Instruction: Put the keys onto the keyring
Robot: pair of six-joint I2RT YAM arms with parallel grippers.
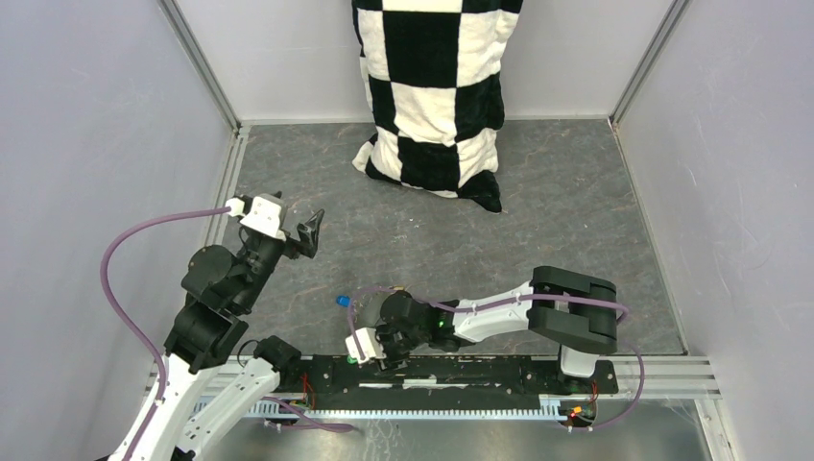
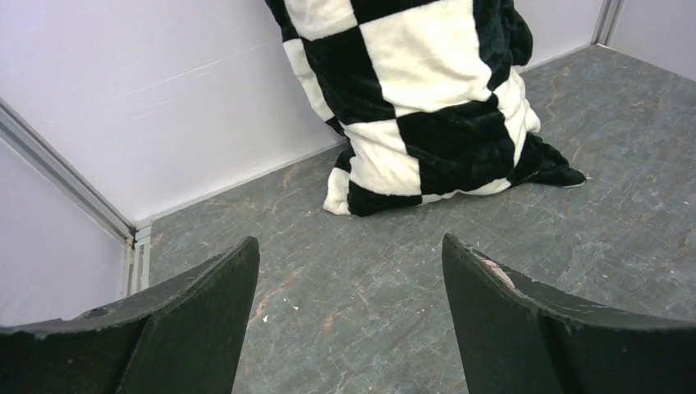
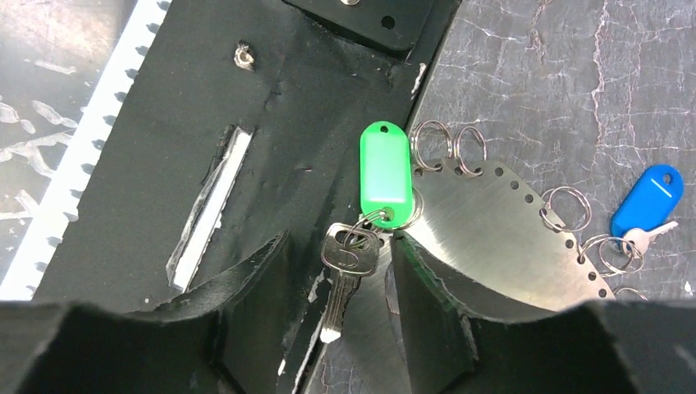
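A silver key (image 3: 349,271) with a green tag (image 3: 386,174) lies half on the black strip and half on the keyring (image 3: 492,222). The keyring is a shiny curved metal plate with small rings (image 3: 447,148) along its holed edge. My right gripper (image 3: 341,242) is low over it and open, a finger on each side of the key with gaps showing. A key with a blue tag (image 3: 648,201) lies to the right, by more rings, and shows as a blue dot (image 1: 342,302) from above. My left gripper (image 2: 349,271) is raised and open, with nothing between its fingers.
A black-and-white checkered cloth (image 1: 437,96) hangs against the back wall and rests on the grey floor. The black mounting strip (image 1: 480,370) runs along the near edge under my right wrist. Walls close in the left, right and back sides.
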